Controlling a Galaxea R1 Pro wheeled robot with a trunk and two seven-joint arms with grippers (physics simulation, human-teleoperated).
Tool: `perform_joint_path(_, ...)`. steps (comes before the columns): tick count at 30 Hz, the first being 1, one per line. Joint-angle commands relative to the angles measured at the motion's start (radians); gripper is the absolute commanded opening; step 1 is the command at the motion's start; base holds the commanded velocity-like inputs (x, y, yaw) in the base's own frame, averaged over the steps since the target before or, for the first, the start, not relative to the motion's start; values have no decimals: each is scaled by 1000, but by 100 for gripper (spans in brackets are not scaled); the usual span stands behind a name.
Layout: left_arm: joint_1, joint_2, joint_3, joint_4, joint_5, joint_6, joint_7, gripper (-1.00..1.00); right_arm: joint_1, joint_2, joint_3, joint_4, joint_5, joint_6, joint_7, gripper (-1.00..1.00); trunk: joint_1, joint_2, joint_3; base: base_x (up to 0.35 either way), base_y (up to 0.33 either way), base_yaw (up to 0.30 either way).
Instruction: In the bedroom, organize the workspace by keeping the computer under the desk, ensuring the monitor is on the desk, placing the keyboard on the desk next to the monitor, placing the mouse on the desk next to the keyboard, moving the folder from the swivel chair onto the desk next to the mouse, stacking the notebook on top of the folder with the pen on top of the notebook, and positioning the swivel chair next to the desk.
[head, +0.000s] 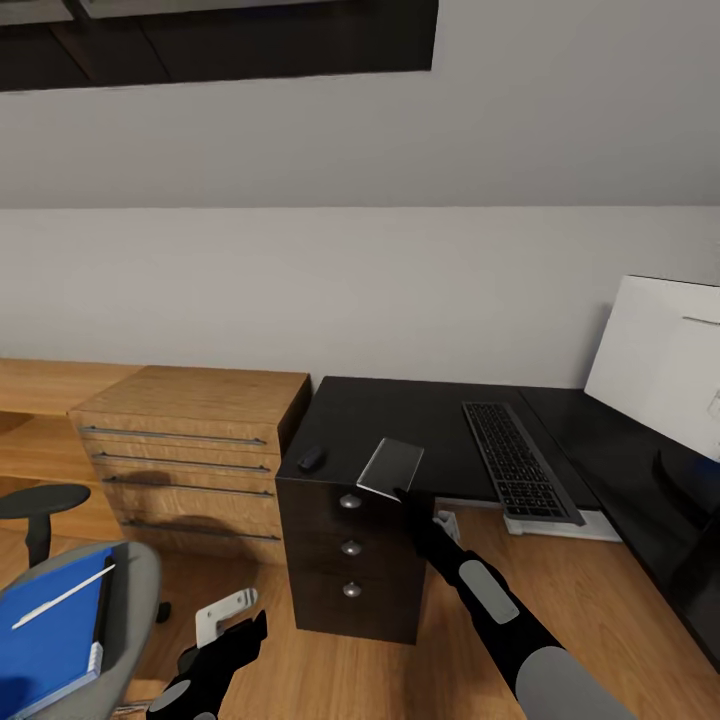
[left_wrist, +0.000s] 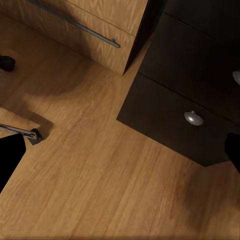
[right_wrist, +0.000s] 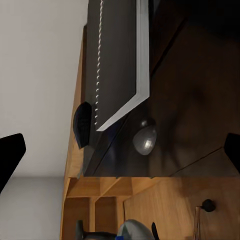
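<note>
The right gripper (head: 408, 497) hangs just below the desk's (head: 400, 415) front edge, over the drawer unit (head: 350, 560), jaws spread wide and holding nothing. The grey notebook (head: 391, 466) lies at that edge and seems to jut out past it, though I can't be sure it rests flat. I'd bring the fingers level with the overhanging part, pinch it squarely, then lift straight up. That keeps it from scraping the mouse (head: 311, 458) near the desk's left edge. The left gripper (head: 240, 640) hangs wide and idle near the floor. The folder (head: 50, 640), pen (head: 62, 597) on it, is on the swivel chair (head: 135, 590).
</note>
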Motion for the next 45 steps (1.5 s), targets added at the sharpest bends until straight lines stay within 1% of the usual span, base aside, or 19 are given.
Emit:
perform_joint_path(1, -1, 1, -2, -1, 5, 3, 8, 100, -1, 0, 1, 0, -8, 3, 2, 100, 0, -1, -1, -14, 0, 0)
perform_joint_path(16, -1, 1, -2, -1, 6, 3, 8, 100, -1, 0, 2, 1, -7, 3, 1, 100, 0, -1, -1, -3, 0, 0)
perform_joint_path(24, -1, 0, -3, -1, 3, 3, 10, 100, -1, 0, 3, 5, -6, 2, -17, 100, -31, 55, 24, 0, 0, 0)
perform_joint_path(27, -1, 1, -2, -1, 0, 3, 13, 100, -1, 0, 3, 23, -6, 2, -46, 100, -42, 76, 33, 0, 0, 0)
perform_joint_path(28, -1, 1, -1, 1, -2, 3, 15, 100, -1, 1, 3, 65, -5, -5, -104, 100, -46, 83, 37, 0, 0, 0)
perform_joint_path(30, 0, 1, -2, 3, 0, 3, 14, 100, -1, 2, 3, 75, -5, -17, -124, 100, -54, 97, 43, 0, 0, 0)
perform_joint_path(33, 0, 0, -4, 15, 1, 3, 13, 100, -1, 3, 6, 87, -5, -59, -146, 100, -65, 118, 52, 0, 0, 0)
perform_joint_path(34, -1, -1, -7, 26, 0, 3, 13, 100, -1, 5, 7, 100, 12, -141, -154, 100, -69, 125, 55, 0, 0, 0)
perform_joint_path(39, -1, -2, -18, 29, -2, 2, 14, 100, 7, 8, 12, 123, 74, -205, -153, 100, -88, 160, 71, 0, 0, 0)
perform_joint_path(40, -1, -2, -23, 30, -2, 2, 14, 100, 15, 9, 13, 129, 103, -221, -153, 100, -92, 167, 74, 0, 0, 0)
perform_joint_path(42, -1, -2, -26, 31, -1, 2, 14, 100, 22, 13, 13, 132, 130, -233, -152, 100, -100, 181, 80, 0, 0, 0)
perform_joint_path(43, -1, -2, -27, 31, -1, 2, 14, 100, 25, 16, 14, 134, 143, -239, -152, 100, -104, 188, 84, 0, 0, 0)
perform_joint_path(45, -1, -4, -32, 33, 0, 2, 14, 100, 39, 39, 13, 148, 204, -292, -151, 100, -111, 202, 90, 0, 0, 0)
